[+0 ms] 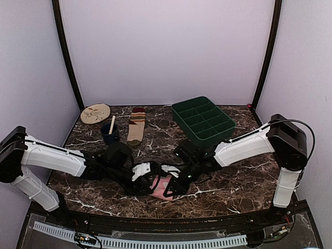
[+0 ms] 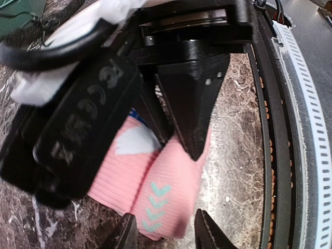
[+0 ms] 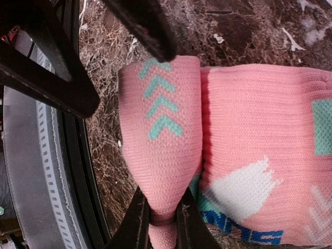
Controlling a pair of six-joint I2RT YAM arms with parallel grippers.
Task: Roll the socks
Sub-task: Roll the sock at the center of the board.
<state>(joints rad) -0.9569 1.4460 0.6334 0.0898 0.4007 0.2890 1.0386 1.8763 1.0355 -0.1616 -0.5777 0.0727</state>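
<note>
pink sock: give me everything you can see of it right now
The pink sock is ribbed knit fabric with teal chevrons, a white patch, a teal block and a blue band. It lies on the dark marble table near the front edge, with one end folded back into a bulging fold beside the flat body. The right gripper is shut on that fold. The left gripper straddles it with fingers apart; contact is unclear. The sock is not yet rolled.

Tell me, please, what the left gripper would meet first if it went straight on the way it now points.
Probably the pink sock: its folded end sits between the left gripper's fingertips; depth is unclear.
</note>
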